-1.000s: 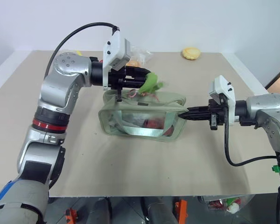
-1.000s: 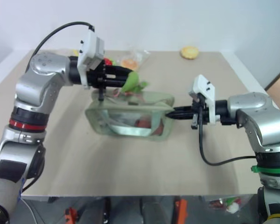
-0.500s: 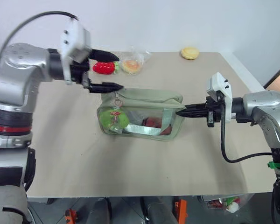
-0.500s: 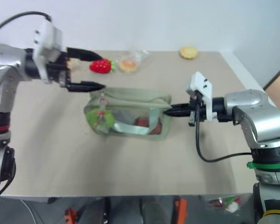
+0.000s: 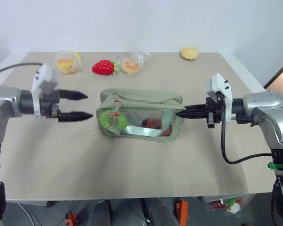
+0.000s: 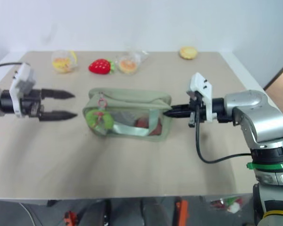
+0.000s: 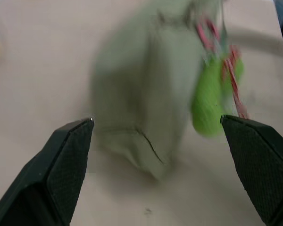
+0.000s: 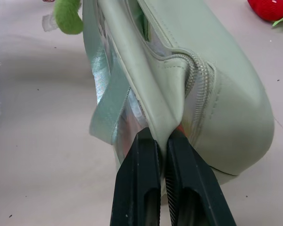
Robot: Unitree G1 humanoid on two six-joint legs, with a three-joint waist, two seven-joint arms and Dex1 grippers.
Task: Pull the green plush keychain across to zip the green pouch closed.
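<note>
Pouch pinched at one end, keychain hanging free at the other

Nearest, the green pouch (image 5: 140,114) stands on the beige surface (image 5: 132,165), its top zipper still open; through the clear window a red item shows inside, and a pale strap hangs across the front. The right end effector (image 5: 180,113) is clenched on the pouch's end seam. The green plush keychain (image 5: 117,120) dangles from the zipper pull against the window at the opposite end. The left end effector (image 5: 87,105) hovers just beside that end, released, fingers spread, touching nothing. Farther back lie a plush strawberry (image 5: 104,67), two clear bags (image 5: 132,64) of toy food, and a small yellow pastry (image 5: 190,53).
</note>
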